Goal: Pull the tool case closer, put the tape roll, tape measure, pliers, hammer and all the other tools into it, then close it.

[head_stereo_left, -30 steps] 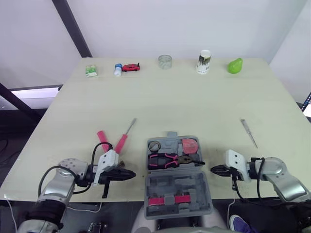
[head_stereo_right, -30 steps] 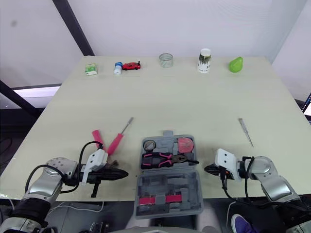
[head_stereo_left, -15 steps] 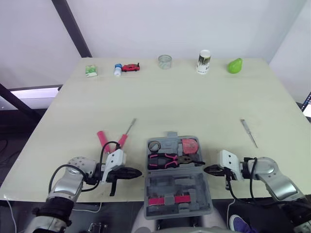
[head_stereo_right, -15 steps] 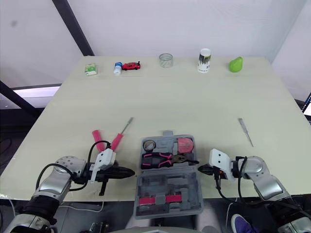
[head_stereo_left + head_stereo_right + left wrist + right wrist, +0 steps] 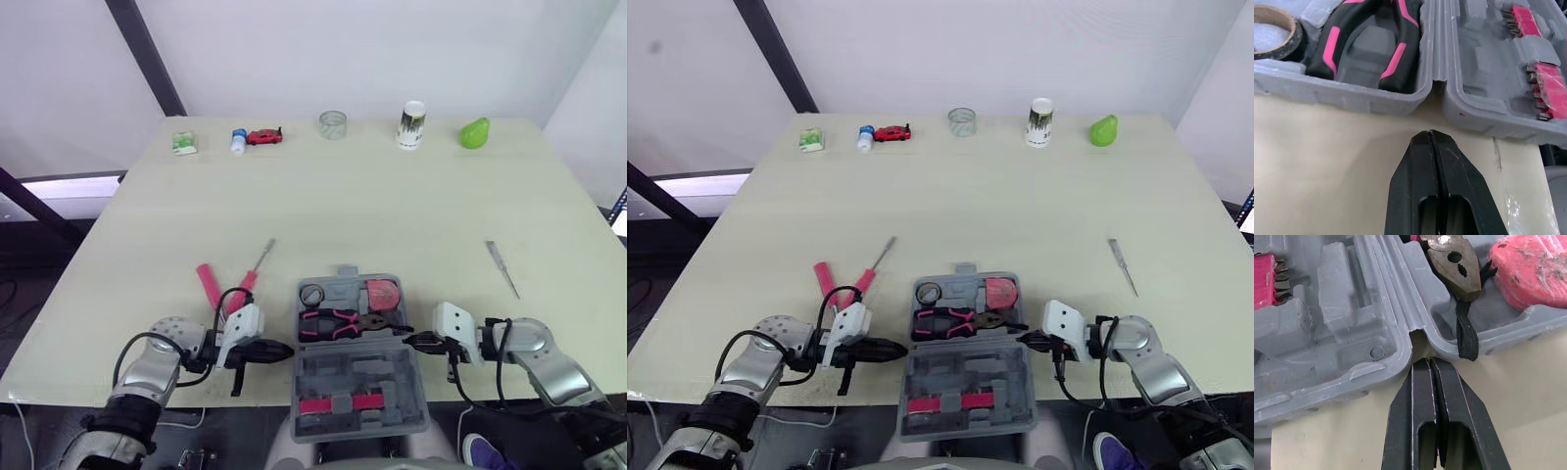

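At the table's near edge, 6 o'clock, the open tool case [image 5: 355,372] holds pliers [image 5: 338,323], tape roll [image 5: 312,294] and tape measure [image 5: 382,292]. Over the last second both arms have closed in on its hinge line, left gripper [image 5: 286,349] from 9 o'clock and right gripper [image 5: 413,341] from 3 o'clock. Both finger pairs are pressed together on nothing, tips just short of the hinge notches. This looks like bracing to drag or fold it, yet a pink-handled screwdriver [image 5: 250,277] at 10 o'clock and a metal tool [image 5: 503,269] at 2 o'clock lie outside.

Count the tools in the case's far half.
3: tape roll at the left corner, pink tape measure at the right, pliers along the hinge side. Smaller ones may be hidden.
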{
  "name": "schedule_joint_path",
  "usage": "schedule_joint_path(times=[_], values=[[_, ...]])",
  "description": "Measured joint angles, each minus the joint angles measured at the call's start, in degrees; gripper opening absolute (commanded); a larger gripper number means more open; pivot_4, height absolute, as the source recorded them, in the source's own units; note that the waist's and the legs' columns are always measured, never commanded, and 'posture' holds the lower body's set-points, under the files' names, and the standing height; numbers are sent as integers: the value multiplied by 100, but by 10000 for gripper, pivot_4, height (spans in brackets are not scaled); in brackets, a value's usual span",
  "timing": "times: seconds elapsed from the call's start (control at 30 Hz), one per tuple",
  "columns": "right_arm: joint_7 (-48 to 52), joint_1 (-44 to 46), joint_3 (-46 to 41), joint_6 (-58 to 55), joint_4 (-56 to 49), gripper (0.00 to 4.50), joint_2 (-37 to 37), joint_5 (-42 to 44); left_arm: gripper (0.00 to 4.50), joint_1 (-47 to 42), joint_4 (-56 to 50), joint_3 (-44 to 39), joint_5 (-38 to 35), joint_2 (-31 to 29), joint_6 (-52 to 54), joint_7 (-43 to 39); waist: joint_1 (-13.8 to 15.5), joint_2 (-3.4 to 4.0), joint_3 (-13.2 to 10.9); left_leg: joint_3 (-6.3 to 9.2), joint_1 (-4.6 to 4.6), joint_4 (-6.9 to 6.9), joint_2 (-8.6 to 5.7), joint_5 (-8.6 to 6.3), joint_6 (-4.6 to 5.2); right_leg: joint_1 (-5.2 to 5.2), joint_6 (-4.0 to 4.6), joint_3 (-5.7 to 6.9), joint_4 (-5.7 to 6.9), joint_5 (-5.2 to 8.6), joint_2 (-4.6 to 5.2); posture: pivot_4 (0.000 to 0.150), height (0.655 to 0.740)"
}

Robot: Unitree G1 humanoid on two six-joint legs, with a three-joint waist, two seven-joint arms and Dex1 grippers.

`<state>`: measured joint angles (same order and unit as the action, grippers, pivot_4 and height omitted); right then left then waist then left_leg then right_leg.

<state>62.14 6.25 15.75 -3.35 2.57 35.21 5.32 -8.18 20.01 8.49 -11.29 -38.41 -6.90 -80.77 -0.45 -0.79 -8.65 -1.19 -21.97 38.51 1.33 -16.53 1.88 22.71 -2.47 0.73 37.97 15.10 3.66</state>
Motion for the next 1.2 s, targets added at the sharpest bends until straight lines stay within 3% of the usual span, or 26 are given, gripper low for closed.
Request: schedule_joint_path(times=[0.67,1.2], values=[[-141,187,-118,-25,293,349,-150,-48,0,-794,505,112,256,491,364,150,25,0,0,2,-2,18,-9,1,0,-3,-11,-2,5,-7,-5,1500,7400],[-486,717,-218,113,908,349,-498,-295,0,-1537,1525,92,458,657,-141,349,-12,0,0,2,-2,26,-8,1,0,-4,-13,-6,11,-9,-9,1500,7400]])
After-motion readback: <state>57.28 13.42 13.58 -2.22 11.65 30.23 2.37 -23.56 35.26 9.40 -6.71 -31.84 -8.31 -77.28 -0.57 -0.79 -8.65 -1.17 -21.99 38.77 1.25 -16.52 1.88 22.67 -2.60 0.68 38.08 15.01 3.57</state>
